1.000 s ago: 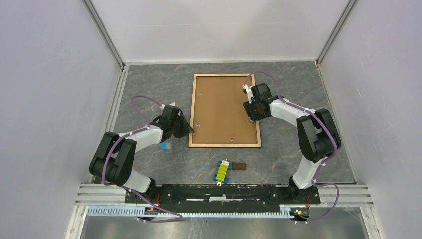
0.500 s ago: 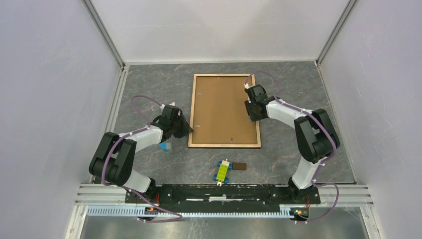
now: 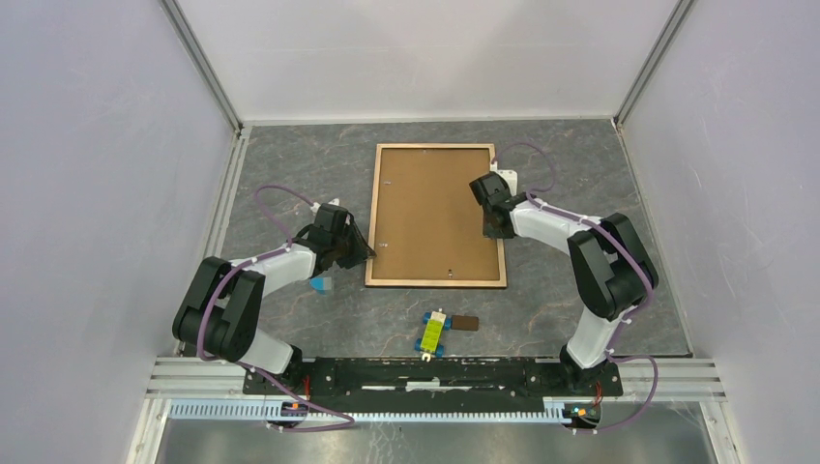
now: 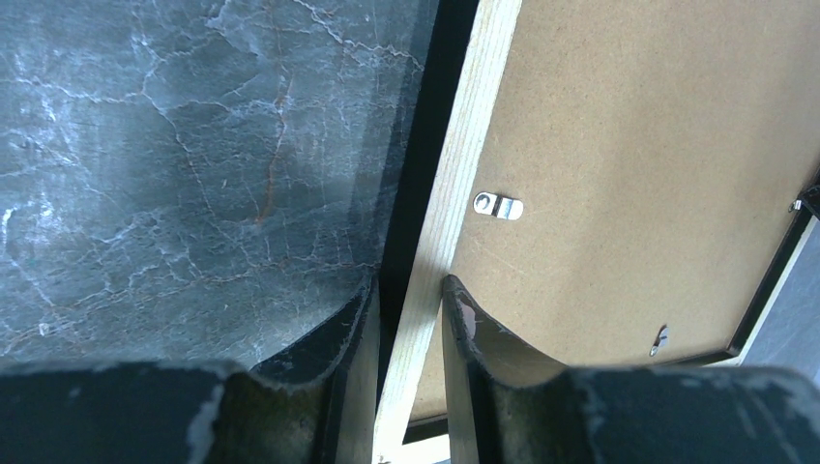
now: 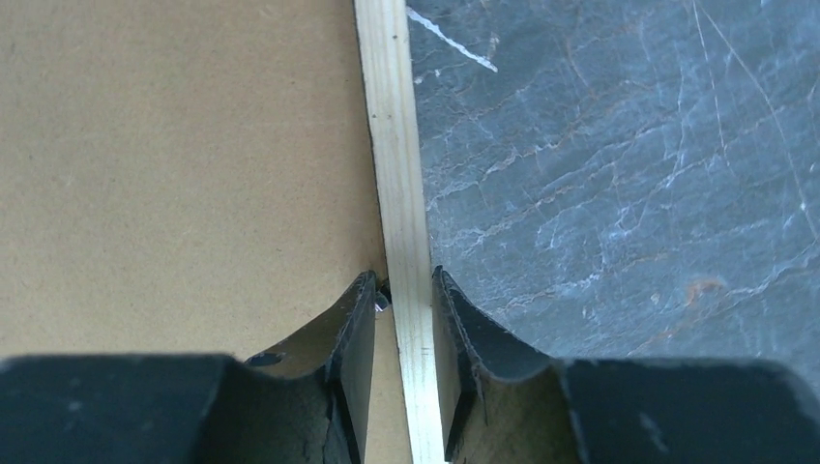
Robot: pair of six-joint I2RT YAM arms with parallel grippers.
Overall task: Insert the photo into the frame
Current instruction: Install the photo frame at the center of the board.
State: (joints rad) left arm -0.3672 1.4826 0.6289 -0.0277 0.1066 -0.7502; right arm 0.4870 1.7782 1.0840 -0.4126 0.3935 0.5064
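The frame (image 3: 435, 282) lies back-up on the dark marbled table, its light tan rails around a plain brown backing board (image 3: 435, 213). The photo is not in view. My left gripper (image 3: 366, 253) is at the frame's left rail near the front corner. In the left wrist view its fingers (image 4: 408, 285) are shut on that tan rail (image 4: 464, 164), with the black outer side showing. My right gripper (image 3: 495, 227) is at the right rail, about midway along. In the right wrist view it (image 5: 404, 275) straddles the tan rail (image 5: 392, 116) closely, one finger on the board side, one on the table side.
A yellow-green and blue toy car and a small brown piece (image 3: 466, 323) lie near the front edge. A small blue item (image 3: 319, 284) sits under the left arm. A metal turn tab (image 4: 498, 205) holds the backing board. Grey walls enclose the table.
My right wrist has turned and shifted slightly along the right rail, and its jaws have narrowed onto that rail. The left arm and the frame have not moved.
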